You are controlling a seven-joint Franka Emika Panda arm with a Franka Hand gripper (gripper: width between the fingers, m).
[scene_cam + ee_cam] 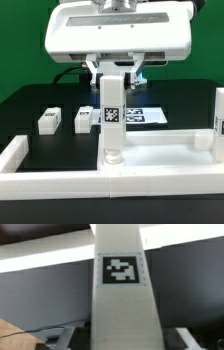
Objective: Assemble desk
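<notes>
While the tool [110, 72] clasps an upright leg [110, 120], green walls [210, 60] back the black table [30, 105].

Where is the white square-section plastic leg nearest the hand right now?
In the exterior view's centre, the leg stands upright beneath the hand, foot at the corner of the white rimmed tabletop panel on the exterior view's right.

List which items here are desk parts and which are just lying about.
Job: tabletop panel; gripped leg in end effector; upright leg, exterior view's right; loose legs.
Not job: marker board; border wall.
</notes>
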